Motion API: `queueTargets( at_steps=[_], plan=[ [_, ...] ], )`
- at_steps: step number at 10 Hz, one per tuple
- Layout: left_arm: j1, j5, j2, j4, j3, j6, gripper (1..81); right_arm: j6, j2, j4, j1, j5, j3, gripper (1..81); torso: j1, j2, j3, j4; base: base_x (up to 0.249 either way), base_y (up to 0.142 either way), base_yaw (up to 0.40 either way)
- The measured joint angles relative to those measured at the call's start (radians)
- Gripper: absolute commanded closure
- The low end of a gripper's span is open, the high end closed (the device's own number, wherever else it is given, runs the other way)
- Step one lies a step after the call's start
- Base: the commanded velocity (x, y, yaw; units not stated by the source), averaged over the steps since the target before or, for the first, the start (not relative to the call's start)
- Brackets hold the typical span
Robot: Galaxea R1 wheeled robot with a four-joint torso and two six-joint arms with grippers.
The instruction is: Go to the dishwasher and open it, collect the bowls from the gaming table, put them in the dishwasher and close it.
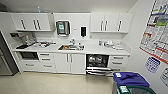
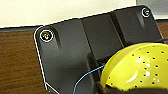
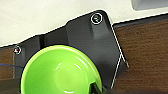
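Kitchenette wall ahead in head view: white upper cabinets (image 1: 31,22), white counter (image 1: 100,50) with a steel sink (image 1: 70,47) in the middle, small black-fronted oven (image 1: 28,55) under the counter at left, white drawers and doors between. Right of the sink cupboard the dishwasher (image 1: 97,61) stands open, door (image 1: 98,71) dropped flat toward the floor, dark cavity with wire racks exposed, so it looks ready to load. Robot well apart from it, pale floor (image 1: 50,85) between. Blue-lidded bin (image 1: 130,79) near right, posters (image 1: 157,30) on the right wall.

Left wrist view: yellow bowl (image 2: 140,67) sits close against the left gripper (image 2: 103,88), rounded speckled outside toward the camera, so it is carried tipped or upside down, probably pinched by its rim. A dark finger edge shows at the rim but contact is not clear; cannot tell whether the fingers are closed on it. Thin blue cable (image 2: 87,75) runs past. Brown wood-grain surface behind.

Right wrist view: bright green bowl (image 3: 61,71) with its hollow facing the camera, right gripper (image 3: 96,88) at the rim, a dark finger (image 3: 95,88) lapping over the edge into the bowl, which reads as a rim pinch for carrying. Judgement: one bowl per arm so both go in on one trip; unloading not yet begun.
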Motion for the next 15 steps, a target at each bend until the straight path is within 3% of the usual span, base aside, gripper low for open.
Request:
queueTargets(
  at_steps=[15],
  plan=[
    [-0.003,-0.001,0.001,0.004,0.003,0.0,81.1,0.0,-0.003,0.0,-0.001,0.003,-0.001,81.1,-0.001,0.0,0.0,0.0,0.129,0.0,0.0]
  ],
)
